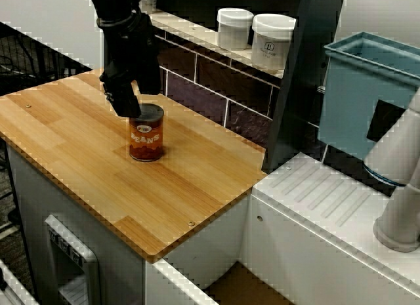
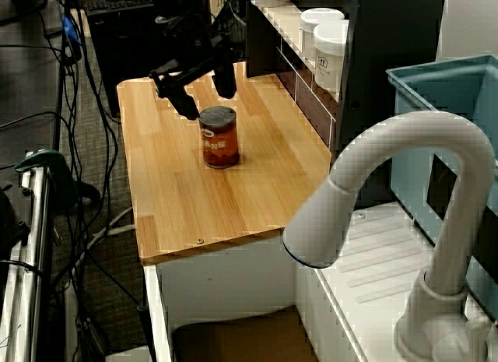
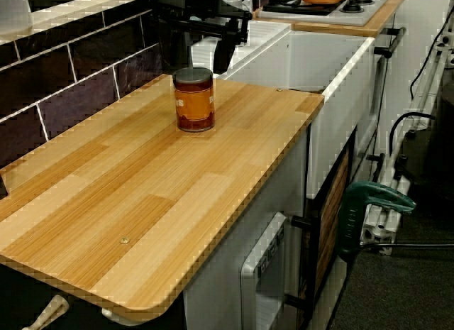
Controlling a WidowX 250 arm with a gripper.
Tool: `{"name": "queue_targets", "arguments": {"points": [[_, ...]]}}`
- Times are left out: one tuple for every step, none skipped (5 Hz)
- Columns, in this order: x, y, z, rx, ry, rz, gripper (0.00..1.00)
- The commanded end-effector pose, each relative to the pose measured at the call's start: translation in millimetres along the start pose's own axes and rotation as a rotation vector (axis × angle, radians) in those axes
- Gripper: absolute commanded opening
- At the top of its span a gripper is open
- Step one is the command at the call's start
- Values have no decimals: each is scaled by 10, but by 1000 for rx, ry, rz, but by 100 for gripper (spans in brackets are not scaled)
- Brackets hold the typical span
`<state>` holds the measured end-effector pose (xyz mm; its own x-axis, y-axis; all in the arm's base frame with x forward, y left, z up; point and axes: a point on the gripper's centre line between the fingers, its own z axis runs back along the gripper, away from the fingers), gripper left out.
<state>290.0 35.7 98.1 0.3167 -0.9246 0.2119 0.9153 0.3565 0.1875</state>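
A red-brown bean can (image 1: 146, 133) with a dark lid stands upright on the wooden counter (image 1: 79, 154). My black gripper (image 1: 136, 98) hangs just over its far side, open. In the view past the faucet, the gripper (image 2: 205, 93) has one finger (image 2: 185, 103) to the left of the can (image 2: 219, 137) and the other behind its right side, neither touching it. In the view along the counter, the gripper (image 3: 201, 57) spreads wide behind the can (image 3: 194, 99), tips near lid height. Nothing is between the fingers.
A dark tiled wall (image 1: 216, 88) backs the counter, with two white jars (image 1: 234, 27) on the ledge above. To the right are a white drainboard (image 1: 328, 200), a white faucet (image 2: 405, 191) and a blue bin (image 1: 367, 88). A green clamp (image 3: 372, 202) sits by the counter's front.
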Motion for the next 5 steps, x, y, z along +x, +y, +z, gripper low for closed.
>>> {"name": "queue_targets", "arguments": {"points": [[398,-64,136,88,99,-49,100],[604,-233,31,41,120,-65,100],[679,-261,-24,20,126,-59,100],[732,-222,-122,-1,148,-88,100],[723,-172,-199,-20,149,-67,100]]}}
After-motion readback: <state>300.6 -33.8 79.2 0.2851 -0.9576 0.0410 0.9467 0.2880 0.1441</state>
